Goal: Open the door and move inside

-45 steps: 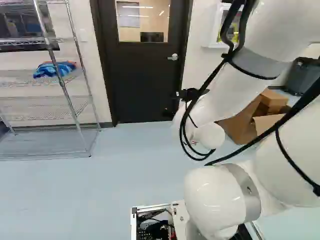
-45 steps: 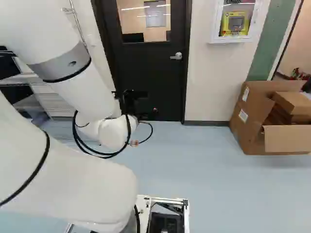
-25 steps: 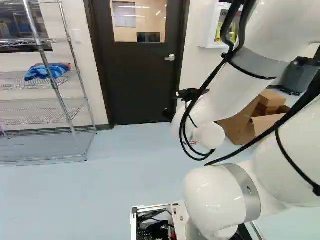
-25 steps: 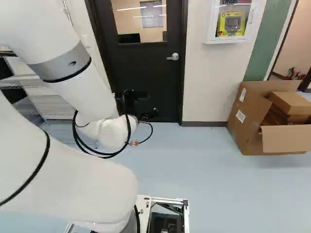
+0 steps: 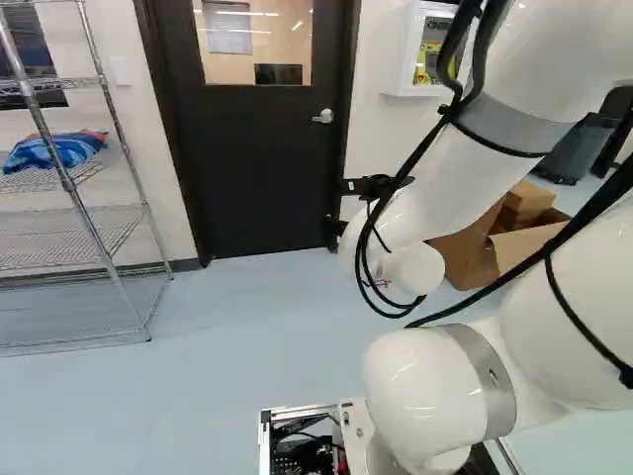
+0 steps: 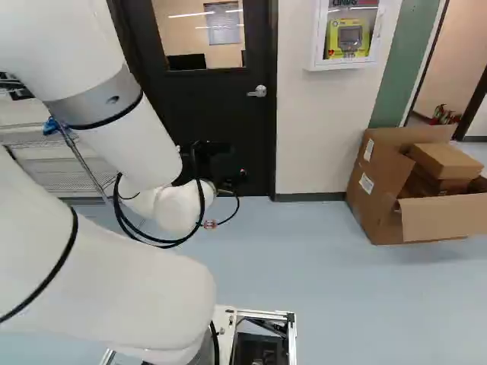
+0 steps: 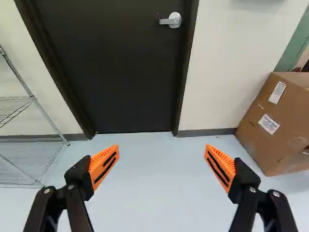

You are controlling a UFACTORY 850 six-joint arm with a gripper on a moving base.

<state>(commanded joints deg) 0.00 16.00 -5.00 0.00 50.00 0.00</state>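
My pincer [image 6: 230, 182] stands wide open, pads [image 7: 103, 165] well apart, gripping nothing. Pale floor [image 7: 154, 193] spreads beneath. Box [image 7: 270, 128] and wire rack [image 5: 94, 237] flank door [image 7: 120, 72]. Door stands closed ahead, lever handle [image 7: 171, 21] well beyond my pincer, untouched.

Black gripper [image 6: 233, 181] spread wide open
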